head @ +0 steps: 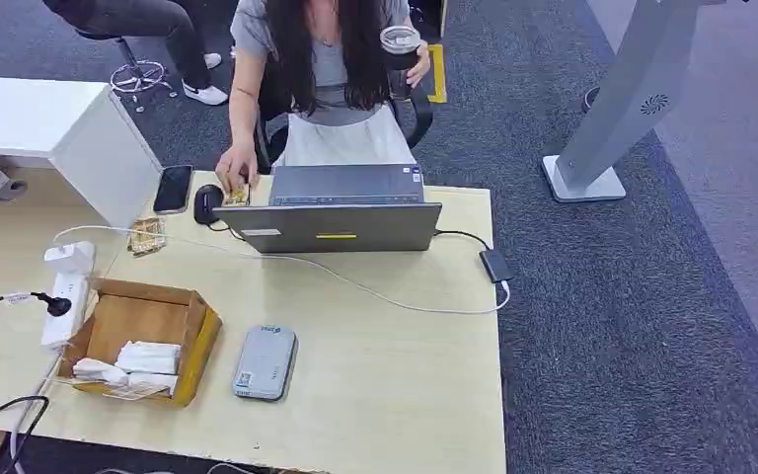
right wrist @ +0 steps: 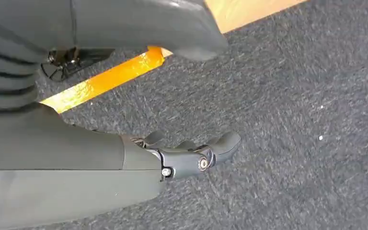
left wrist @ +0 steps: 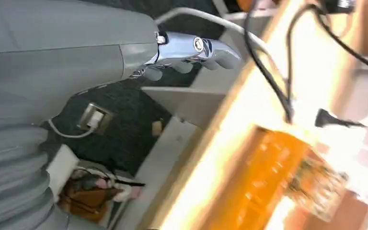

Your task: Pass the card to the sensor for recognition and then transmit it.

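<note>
We log a pale wooden table (head: 395, 395) in the head view, on dark carpet (head: 651, 326). Near our front edge lies the sensor (head: 265, 362), a flat grey slab with a small blue mark and a label, flat on the table, just beside an open cardboard box (head: 143, 336) to its left. The box holds white folded items (head: 146, 357); we cannot tell whether the card is among them, and we cannot place the card with certainty anywhere on the table. Left of the box sits a white power strip (head: 67, 294) with a black plug and cable. At the far side a grey laptop (head: 341, 209) stands open towards a seated person (head: 321, 79), whose one hand (head: 237, 168) rests by a black mouse (head: 206, 203) and whose other holds a dark tumbler (head: 400, 54). A phone (head: 173, 189) lies beside the mouse. A white cable runs across the table to a dark adapter (head: 494, 265) at the right edge. In the left wrist view our left hand (left wrist: 191, 50) hangs beside the table edge, fingers loosely curled, holding nothing. In the right wrist view our right hand (right wrist: 191, 155) hangs over the carpet, fingers curled in a little, nothing in them.
</note>
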{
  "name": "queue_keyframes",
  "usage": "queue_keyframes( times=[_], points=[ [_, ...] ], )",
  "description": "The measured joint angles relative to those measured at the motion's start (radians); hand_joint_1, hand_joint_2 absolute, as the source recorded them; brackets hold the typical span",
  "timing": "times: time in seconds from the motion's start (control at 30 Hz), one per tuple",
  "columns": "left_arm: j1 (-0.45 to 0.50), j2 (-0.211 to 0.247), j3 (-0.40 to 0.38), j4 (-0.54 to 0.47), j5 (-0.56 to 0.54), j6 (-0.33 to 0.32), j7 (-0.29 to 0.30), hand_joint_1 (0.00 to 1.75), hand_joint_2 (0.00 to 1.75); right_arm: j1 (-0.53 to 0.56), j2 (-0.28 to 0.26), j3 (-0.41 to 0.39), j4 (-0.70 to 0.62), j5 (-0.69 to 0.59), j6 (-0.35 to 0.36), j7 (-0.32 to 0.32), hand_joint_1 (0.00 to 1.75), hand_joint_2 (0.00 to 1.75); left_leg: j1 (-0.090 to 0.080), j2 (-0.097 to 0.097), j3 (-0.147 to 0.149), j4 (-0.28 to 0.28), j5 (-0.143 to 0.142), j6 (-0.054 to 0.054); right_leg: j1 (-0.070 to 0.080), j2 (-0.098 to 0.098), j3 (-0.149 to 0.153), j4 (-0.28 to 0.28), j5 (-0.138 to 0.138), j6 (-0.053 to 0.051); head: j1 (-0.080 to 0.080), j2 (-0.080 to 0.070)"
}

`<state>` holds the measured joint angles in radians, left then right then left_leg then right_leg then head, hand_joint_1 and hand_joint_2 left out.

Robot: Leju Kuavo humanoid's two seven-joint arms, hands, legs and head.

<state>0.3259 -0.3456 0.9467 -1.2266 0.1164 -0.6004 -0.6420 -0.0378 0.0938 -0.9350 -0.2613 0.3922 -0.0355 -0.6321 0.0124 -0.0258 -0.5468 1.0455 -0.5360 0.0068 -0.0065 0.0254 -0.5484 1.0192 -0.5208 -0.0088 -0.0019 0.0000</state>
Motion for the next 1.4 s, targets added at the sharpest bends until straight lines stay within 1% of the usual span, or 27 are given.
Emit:
queue_keyframes(
  times=[0.13, 0.3, 0.47, 0.57, 0.63, 0.7, 0.77, 0.8, 0.83, 0.87, 0.9, 0.93, 0.97, 1.0, 1.03, 1.1, 1.17, 1.23, 1.27, 1.33, 1.37, 1.4],
  points=[
    [0.062, -0.003, -0.113, -0.121, 0.062, 0.051, -0.001, 0.0, 1.75, -0.002, 0.003, -0.02, 0.0, 0.008, -0.002, 0.004, 0.0, 1.75, 0.0, 0.0, 0.0, 0.0, 0.0, 0.0, 0.0, 0.0, 0.0, 0.0, 0.001, 0.001, -0.001, 0.0],
    [0.094, -0.008, -0.175, -0.194, 0.068, 0.059, 0.0, 0.0, 1.75, -0.004, 0.006, -0.03, 0.0, 0.01, -0.002, 0.006, 0.0, 1.75, 0.0, 0.0, 0.0, 0.0, 0.0, 0.0, 0.0, 0.0, 0.0, 0.0, 0.001, 0.001, -0.001, 0.0],
    [0.116, -0.008, -0.208, -0.236, 0.072, 0.052, -0.005, 0.0, 1.75, -0.006, 0.007, -0.04, 0.0, 0.016, -0.002, 0.008, 0.0, 1.75, 0.0, 0.0, 0.0, 0.0, 0.0, 0.0, 0.0, 0.0, 0.0, 0.0, 0.001, 0.001, -0.001, 0.0],
    [0.134, -0.009, -0.23, -0.295, 0.086, 0.05, -0.008, 0.0, 1.75, -0.008, 0.007, -0.046, 0.0, 0.025, -0.002, 0.01, 0.0, 1.75, 0.0, 0.0, 0.0, 0.0, 0.0, 0.0, 0.0, 0.0, 0.0, 0.0, 0.001, 0.001, -0.001, 0.0],
    [0.138, -0.008, -0.231, -0.357, 0.095, 0.045, -0.008, 0.0, 1.75, -0.01, 0.006, -0.047, 0.0, 0.041, -0.003, 0.017, 0.0, 1.75, 0.0, 0.0, 0.001, 0.0, 0.0, 0.0, 0.0, 0.0, 0.0, 0.0, 0.001, 0.001, -0.001, 0.0],
    [0.129, -0.008, -0.231, -0.449, 0.09, 0.01, -0.008, 0.0, 1.75, -0.013, 0.006, -0.047, 0.001, 0.067, -0.007, 0.03, 0.0, 1.75, 0.0, -0.001, 0.0, 0.0, 0.001, 0.001, 0.0, -0.001, 0.0, 0.0, 0.001, 0.001, -0.001, 0.0],
    [0.111, -0.007, -0.23, -0.528, 0.036, -0.008, -0.008, 0.0, 1.75, -0.02, 0.006, -0.047, 0.002, 0.09, -0.008, 0.041, 0.0, 1.75, 0.0, -0.001, 0.001, 0.001, 0.001, 0.001, 0.0, -0.001, 0.001, 0.0, 0.001, 0.001, -0.001, 0.0],
    [0.098, -0.007, -0.23, -0.575, -0.021, 0.007, -0.008, 0.0, 1.75, -0.025, 0.006, -0.047, 0.002, 0.104, -0.008, 0.048, 0.0, 1.75, 0.0, -0.001, 0.001, 0.001, 0.002, 0.001, 0.0, -0.001, 0.001, 0.0, 0.002, 0.002, -0.001, 0.0],
    [0.082, -0.007, -0.231, -0.63, -0.115, 0.046, -0.008, 0.0, 1.75, -0.031, 0.006, -0.045, 0.003, 0.119, -0.008, 0.057, 0.0, 1.75, 0.0, -0.001, 0.001, 0.001, 0.002, 0.002, 0.0, -0.001, 0.0, 0.0, 0.002, 0.003, -0.001, 0.0],
    [0.067, -0.004, -0.243, -0.673, -0.201, 0.112, -0.008, 0.0, 1.75, -0.038, 0.007, -0.043, 0.005, 0.133, -0.009, 0.066, 0.0, 1.75, -0.001, -0.001, 0.001, 0.001, 0.003, 0.003, 0.0, -0.001, 0.0, 0.0, 0.002, 0.003, -0.001, 0.0],
    [0.057, 0.01, -0.275, -0.713, -0.29, 0.228, -0.008, 0.0, 1.75, -0.047, 0.008, -0.039, 0.006, 0.145, -0.011, 0.075, 0.0, 1.75, -0.001, -0.001, 0.001, 0.001, 0.003, 0.003, 0.0, -0.001, 0.0, 0.0, 0.003, 0.003, -0.001, 0.0],
    [0.049, 0.034, -0.319, -0.736, -0.349, 0.353, -0.008, 0.0, 1.75, -0.055, 0.009, -0.037, 0.008, 0.153, -0.013, 0.083, 0.0, 1.75, -0.001, -0.001, 0.001, 0.001, 0.003, 0.003, 0.0, -0.001, 0.0, 0.0, 0.004, 0.003, -0.001, 0.0],
    [0.04, 0.065, -0.372, -0.749, -0.393, 0.48, -0.008, 0.0, 1.75, -0.063, 0.011, -0.036, 0.01, 0.158, -0.014, 0.09, 0.0, 1.75, -0.001, -0.001, 0.002, 0.001, 0.003, 0.003, 0.0, -0.001, 0.0, 0.0, 0.004, 0.003, -0.001, 0.0],
    [0.029, 0.108, -0.429, -0.753, -0.429, 0.605, -0.008, 0.0, 1.75, -0.069, 0.013, -0.033, 0.011, 0.165, -0.015, 0.098, 0.0, 1.75, -0.001, -0.001, 0.002, 0.001, 0.004, 0.003, 0.0, -0.001, 0.001, 0.0, 0.004, 0.003, -0.001, 0.0],
    [0.015, 0.141, -0.492, -0.753, -0.471, 0.72, -0.008, 0.0, 1.75, -0.076, 0.014, -0.028, 0.011, 0.172, -0.017, 0.106, 0.0, 1.75, 0.0, -0.001, 0.002, 0.001, 0.004, 0.003, 0.0, -0.001, 0.001, 0.0, 0.004, 0.003, -0.001, 0.0],
    [-0.016, 0.196, -0.58, -0.752, -0.535, 0.814, -0.008, 0.0, 1.75, -0.088, 0.018, -0.019, 0.013, 0.181, -0.019, 0.117, 0.0, 1.75, 0.0, -0.001, 0.001, 0.001, 0.004, 0.003, 0.0, -0.001, 0.002, 0.0, 0.004, 0.003, -0.002, 0.0],
    [-0.039, 0.23, -0.637, -0.751, -0.593, 0.853, -0.006, 0.0, 1.75, -0.094, 0.02, -0.014, 0.015, 0.186, -0.022, 0.124, 0.0, 1.75, 0.0, -0.001, 0.002, 0.001, 0.004, 0.003, 0.0, 0.0, 0.002, 0.0, 0.004, 0.003, -0.001, 0.0],
    [-0.069, 0.266, -0.681, -0.742, -0.703, 0.916, 0.005, 0.0, 1.75, -0.095, 0.023, -0.01, 0.017, 0.195, -0.028, 0.135, 0.0, 1.75, -0.001, -0.001, 0.001, 0.001, 0.004, 0.003, 0.0, -0.001, 0.002, 0.0, 0.004, 0.003, -0.001, 0.0],
    [-0.089, 0.285, -0.699, -0.73, -0.766, 0.95, 0.019, 0.0, 1.75, -0.097, 0.023, -0.007, 0.018, 0.197, -0.031, 0.14, 0.0, 1.75, -0.001, -0.001, 0.001, 0.001, 0.004, 0.003, 0.0, -0.001, 0.001, 0.0, 0.004, 0.003, 0.0, 0.0],
    [-0.129, 0.327, -0.73, -0.703, -0.883, 1.012, 0.083, 0.0, 1.75, -0.099, 0.024, -0.002, 0.019, 0.204, -0.034, 0.153, 0.0, 1.75, -0.001, -0.001, 0.001, 0.001, 0.004, 0.003, 0.0, -0.001, 0.002, 0.0, 0.004, 0.004, -0.001, 0.0],
    [-0.149, 0.345, -0.743, -0.688, -0.925, 1.033, 0.112, 0.0, 1.75, -0.101, 0.024, 0.001, 0.019, 0.206, -0.033, 0.157, 0.0, 1.75, -0.001, -0.001, 0.001, 0.001, 0.004, 0.003, 0.0, -0.001, 0.002, 0.0, 0.004, 0.004, -0.001, 0.0],
    [-0.165, 0.358, -0.756, -0.676, -0.941, 1.044, 0.127, 0.0, 1.75, -0.101, 0.024, 0.004, 0.019, 0.206, -0.034, 0.158, 0.0, 1.75, -0.001, -0.001, 0.001, 0.001, 0.004, 0.003, 0.0, 0.0, 0.002, 0.0, 0.005, 0.004, -0.001, 0.0]
  ],
)
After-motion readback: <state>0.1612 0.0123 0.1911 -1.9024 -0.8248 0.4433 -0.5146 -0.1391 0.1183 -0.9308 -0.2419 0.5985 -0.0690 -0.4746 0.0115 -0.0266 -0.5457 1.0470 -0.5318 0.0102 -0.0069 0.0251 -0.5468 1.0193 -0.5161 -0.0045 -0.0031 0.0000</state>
